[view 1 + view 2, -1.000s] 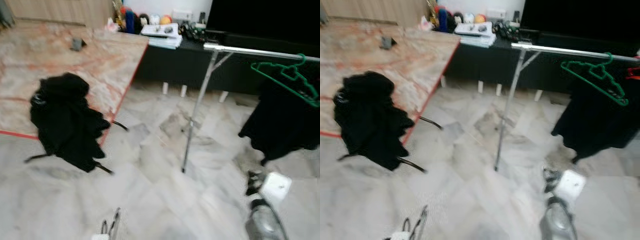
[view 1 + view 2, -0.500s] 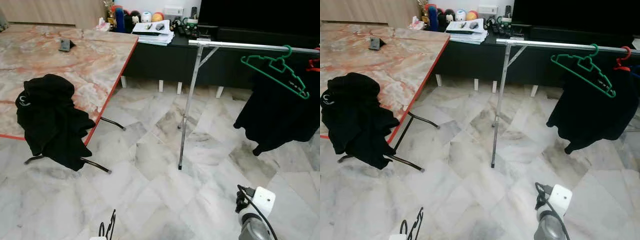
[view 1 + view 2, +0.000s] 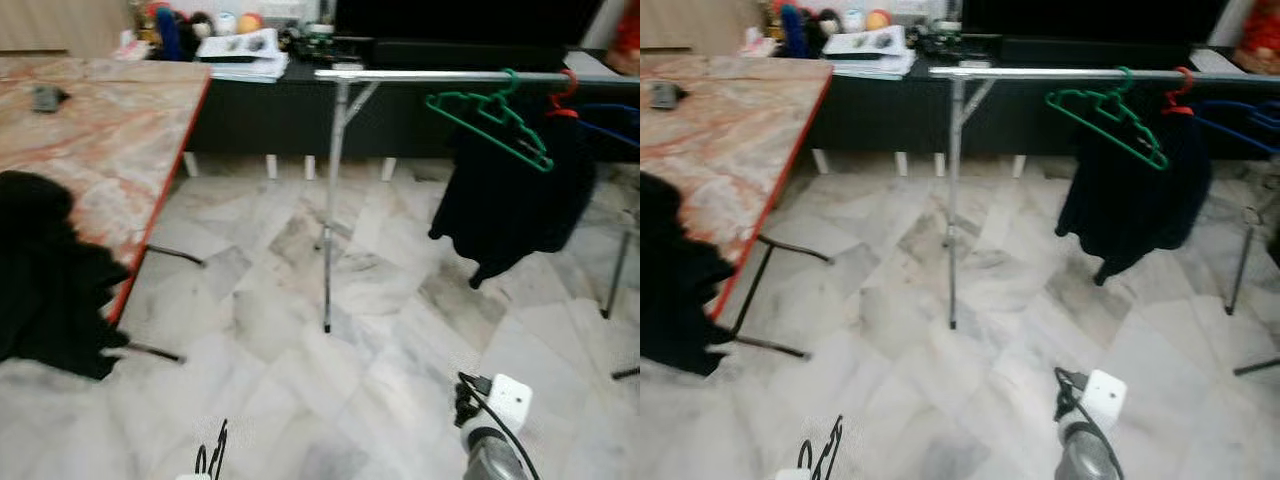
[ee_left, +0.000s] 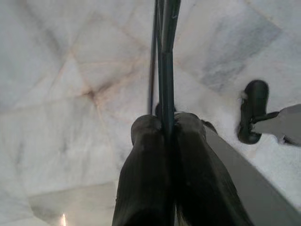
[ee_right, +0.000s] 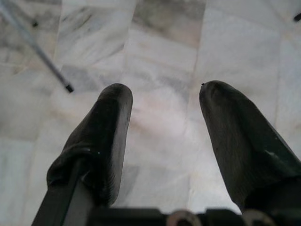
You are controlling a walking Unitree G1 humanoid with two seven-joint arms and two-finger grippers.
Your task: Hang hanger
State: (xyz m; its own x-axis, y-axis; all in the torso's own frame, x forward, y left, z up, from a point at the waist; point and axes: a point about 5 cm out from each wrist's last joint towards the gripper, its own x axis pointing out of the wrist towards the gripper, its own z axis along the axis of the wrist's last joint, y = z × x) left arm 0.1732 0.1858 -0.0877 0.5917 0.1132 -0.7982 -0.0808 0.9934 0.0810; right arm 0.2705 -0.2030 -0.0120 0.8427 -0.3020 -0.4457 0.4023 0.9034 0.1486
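A silver clothes rail (image 3: 450, 76) stands on the pale marble floor (image 3: 380, 300) ahead, its near upright (image 3: 331, 200) planted between the table and the hanging clothes. On the rail hang an empty green hanger (image 3: 492, 118), a red hanger (image 3: 561, 95) carrying a black garment (image 3: 505, 205), and just beyond it a blue hanger (image 3: 1232, 118). To the left is a marble-patterned table (image 3: 95, 150) with a red edge; a black garment (image 3: 45, 275) is draped over its near side and a small dark object (image 3: 44, 97) lies on top. Behind the rail runs a long black low cabinet (image 3: 260, 115) with papers (image 3: 240, 50) and small colourful items on it. The left claw (image 4: 163, 134) is down low over the floor, its fingers pinched tight on a thin dark hanger (image 4: 163, 61), whose wire also shows at the bottom of the head view (image 3: 212, 462). The right claw (image 5: 164, 117) hangs over bare floor, fingers spread wide with nothing between them; its wrist (image 3: 495, 415) is low on the right.
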